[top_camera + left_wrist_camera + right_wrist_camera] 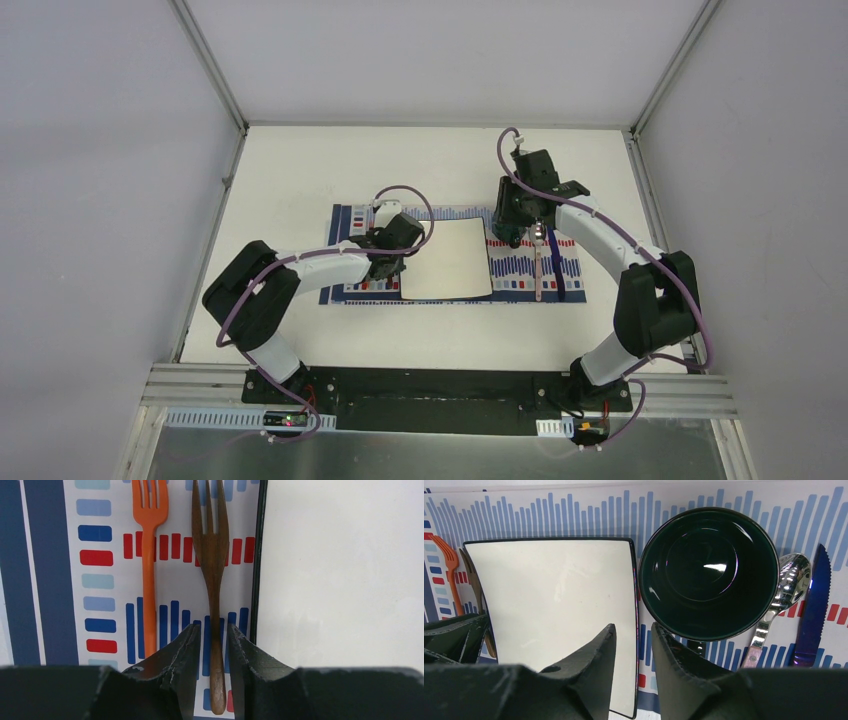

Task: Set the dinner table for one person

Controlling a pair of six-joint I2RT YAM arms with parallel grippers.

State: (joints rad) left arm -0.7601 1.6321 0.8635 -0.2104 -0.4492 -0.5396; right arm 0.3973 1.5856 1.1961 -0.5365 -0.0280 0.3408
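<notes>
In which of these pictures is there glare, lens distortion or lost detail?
Right wrist view: a bright glare sits inside the dark cup, the spoon mirrors the lights, and the white plate shows bowed edges from the lens. Top external view: the plate is washed out, nearly featureless. Left wrist view: the light is even; the wooden fork and the orange fork are sharp.

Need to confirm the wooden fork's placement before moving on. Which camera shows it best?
Left wrist: it shows nearly all of the wooden fork, lying on the placemat between the fingers of the left gripper. Right wrist shows only a sliver beside the plate; in the top view that gripper covers it.
</notes>
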